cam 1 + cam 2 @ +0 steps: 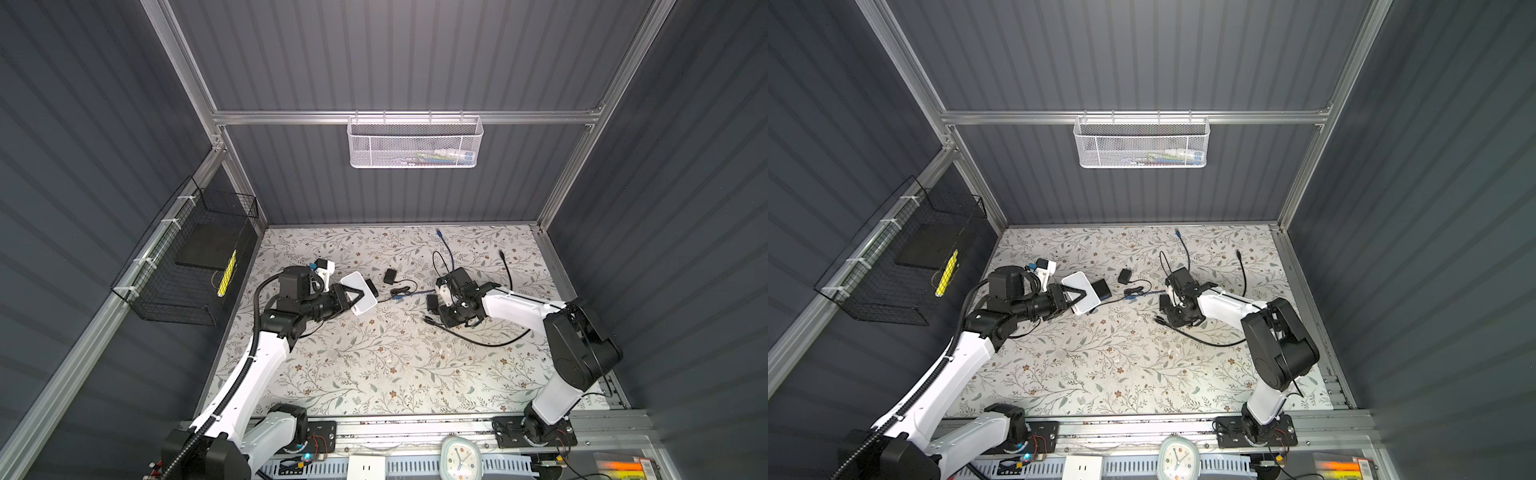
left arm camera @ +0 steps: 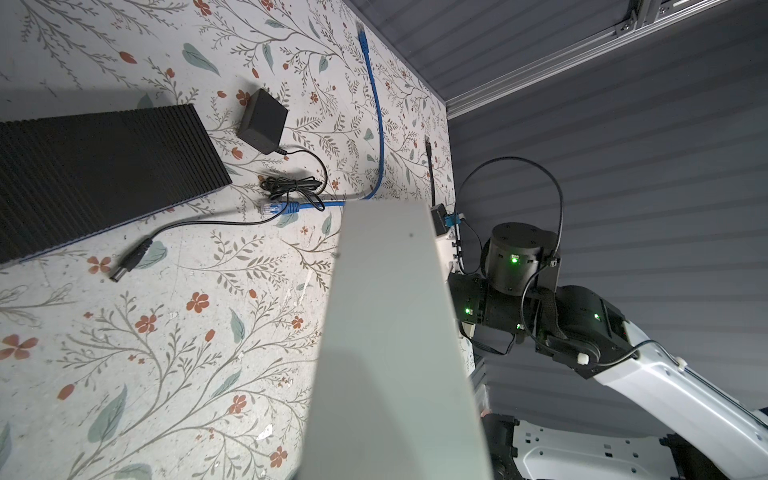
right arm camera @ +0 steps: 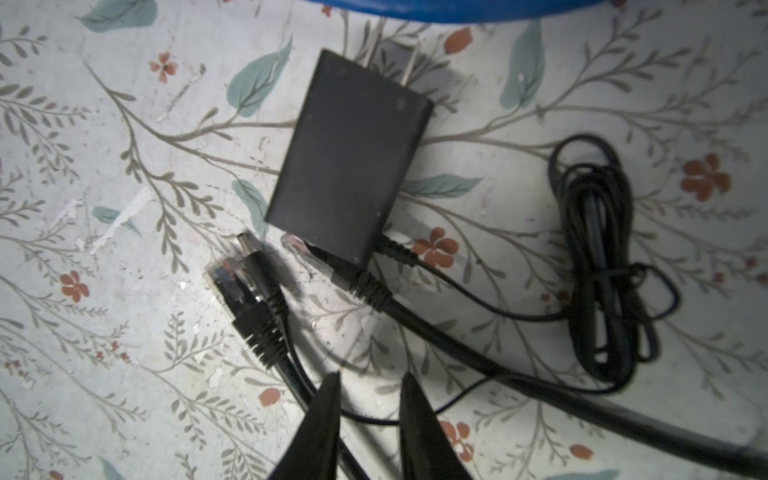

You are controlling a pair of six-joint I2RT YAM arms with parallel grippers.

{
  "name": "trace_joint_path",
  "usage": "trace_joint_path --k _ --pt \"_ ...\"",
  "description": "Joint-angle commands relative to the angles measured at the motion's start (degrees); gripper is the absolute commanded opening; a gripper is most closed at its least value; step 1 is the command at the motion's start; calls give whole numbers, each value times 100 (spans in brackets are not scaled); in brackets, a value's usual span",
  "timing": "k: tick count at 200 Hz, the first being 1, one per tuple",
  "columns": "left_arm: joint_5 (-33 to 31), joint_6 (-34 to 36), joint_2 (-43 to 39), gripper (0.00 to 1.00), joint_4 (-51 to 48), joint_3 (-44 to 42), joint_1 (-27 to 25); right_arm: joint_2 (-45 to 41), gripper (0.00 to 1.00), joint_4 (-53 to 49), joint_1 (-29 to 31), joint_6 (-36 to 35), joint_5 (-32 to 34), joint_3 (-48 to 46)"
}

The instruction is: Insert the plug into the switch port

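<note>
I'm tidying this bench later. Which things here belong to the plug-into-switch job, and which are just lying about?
Job:
white switch, held in the left gripper
black Ethernet plug, probably, under the open right gripper

Lying about:
blue Ethernet cable
black ribbed box
power adapter
alarm clock
white mesh basket

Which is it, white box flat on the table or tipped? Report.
Tipped. The left gripper clamps the white box, its broad face slanted, not level with the table.

Blurred blue cable runs off the edge.
</note>
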Motion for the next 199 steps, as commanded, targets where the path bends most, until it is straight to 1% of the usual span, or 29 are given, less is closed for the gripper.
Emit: trace_joint_path --k 1,37,52,76,101,152,199 --pt "57 91 -96 0 36 24 25 11 28 -150 4 63 91 31" --pt "37 97 -168 0 11 17 32 86 29 -343 12 40 31 179" --pt "-4 118 -196 0 -59 26 29 52 29 -505 22 117 253 212" --pt "-12 124 -207 0 -35 -26 26 -151 31 -502 23 229 332 131" --pt "13 108 -164 0 20 -36 27 -261 33 -603 12 634 661 196" --pt "-6 109 -225 0 -21 -26 33 82 31 -688 8 1478 444 519" --pt "-8 143 -246 0 -56 -25 32 56 29 -848 19 1915 762 470"
